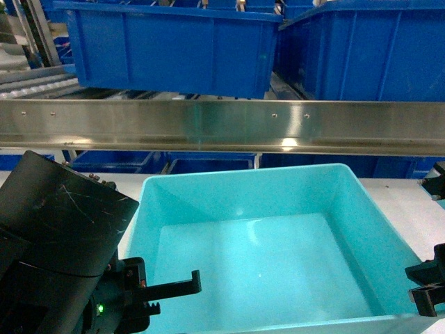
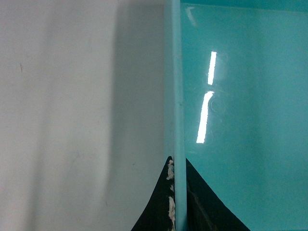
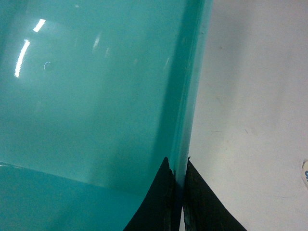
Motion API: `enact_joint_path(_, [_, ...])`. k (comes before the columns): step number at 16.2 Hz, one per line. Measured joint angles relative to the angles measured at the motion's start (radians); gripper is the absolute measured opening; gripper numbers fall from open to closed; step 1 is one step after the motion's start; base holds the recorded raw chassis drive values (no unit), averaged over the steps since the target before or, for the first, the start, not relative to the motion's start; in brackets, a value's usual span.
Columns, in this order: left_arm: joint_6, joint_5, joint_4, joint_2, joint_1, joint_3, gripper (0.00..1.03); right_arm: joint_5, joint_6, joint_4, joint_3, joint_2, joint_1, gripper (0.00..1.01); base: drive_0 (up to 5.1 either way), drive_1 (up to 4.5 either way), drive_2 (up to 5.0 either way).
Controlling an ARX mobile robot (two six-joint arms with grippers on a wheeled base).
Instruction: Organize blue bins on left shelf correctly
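With both arms already pinching the turquoise bin (image 1: pixel 264 257), the whole thing hinged on 2 pretty thin grips. In its wrist view the left gripper (image 2: pixel 175 202) had its dark fingers (image 2: pixel 156 211) closed on either side of the bin's thin left rim, and the right gripper (image 3: pixel 179 202) was doing the same on the right rim, 1 finger inside the tub and 1 outside. The bin itself sat between the 2 grippers on the white tabletop (image 2: pixel 72 120), just this side of the shiny steel rail (image 1: pixel 222 125) of the shelf (image 1: pixel 42 87), and the rail stood higher than the bin's far wall. My guess at what could go wrong: those walls were glossy and tapered, so the rim could have slid out of either pinch once weight came on, and if 1 side let go first the tub would have swung and dropped. If the 2 arms hadn't lifted evenly, the thin plastic could have flexed and popped free too. The other risk sat ahead of the grippers, since too low a lift would have knocked the far wall into the rail, and beyond it the 2 dark blue bins (image 1: pixel 174 49) left little spare room.
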Motion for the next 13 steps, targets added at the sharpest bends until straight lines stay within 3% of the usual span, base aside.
enact_joint_path(5, [0.016, -0.006, -0.001, -0.016, 0.005, 0.0, 0.02, 0.001, 0.011, 0.0, 0.0, -0.002, 0.0, 0.02, 0.0, 0.0, 0.0])
enact_joint_path(10, [0.103, -0.038, -0.027, -0.129, 0.013, 0.008, 0.02, -0.011, 0.029, -0.053, 0.009, -0.093, 0.0, 0.02, 0.0, 0.0, 0.0])
enact_joint_path(13, [0.135, -0.048, -0.051, -0.199, 0.013, 0.019, 0.02, -0.022, 0.031, -0.097, 0.035, -0.151, 0.0, 0.02, 0.0, 0.0, 0.0])
